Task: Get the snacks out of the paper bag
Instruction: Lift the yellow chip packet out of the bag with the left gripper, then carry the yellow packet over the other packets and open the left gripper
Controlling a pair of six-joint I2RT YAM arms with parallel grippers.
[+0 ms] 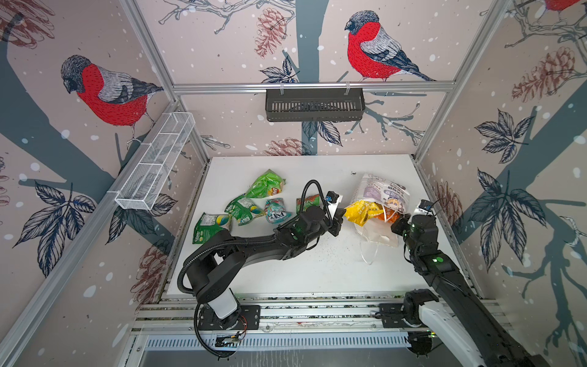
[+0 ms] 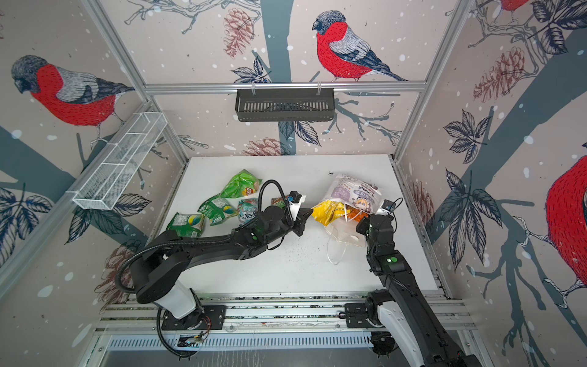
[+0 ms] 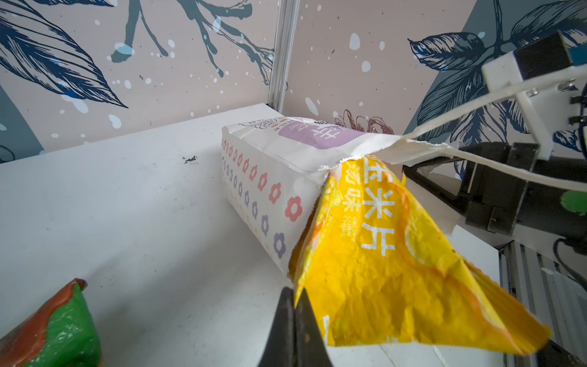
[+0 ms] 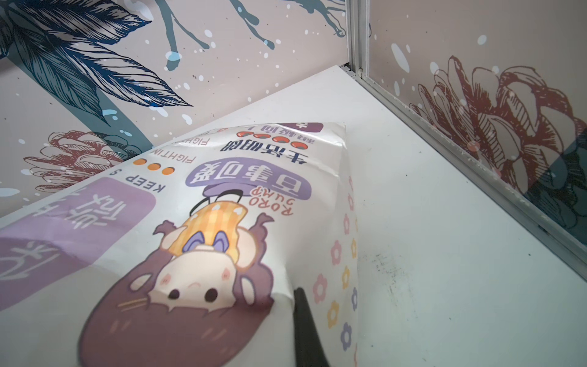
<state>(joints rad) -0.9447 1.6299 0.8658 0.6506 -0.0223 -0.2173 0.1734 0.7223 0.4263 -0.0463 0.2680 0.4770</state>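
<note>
Jaws of left gripper (image 3: pixel 293 306): pressed fully together on 1 corner of the yellow packet (image 3: pixel 381 254). The packet is mostly clear of the paper bag (image 3: pixel 263 178), with its far end under the torn lip.

Jaws of right gripper (image 1: pixel 399 220): closed, pinching the bag's upper lip and holding the mouth up.

The bag lies on its side, right rear of the table (image 1: pixel 317 273). 5 snacks (image 1: pixel 243 209) lie loose on the left, mostly green, 1 teal. An orange packet (image 1: pixel 390 216) shows in the mouth.

Judgement: past halfway. Yellow, orange and any hidden packets remain.
</note>
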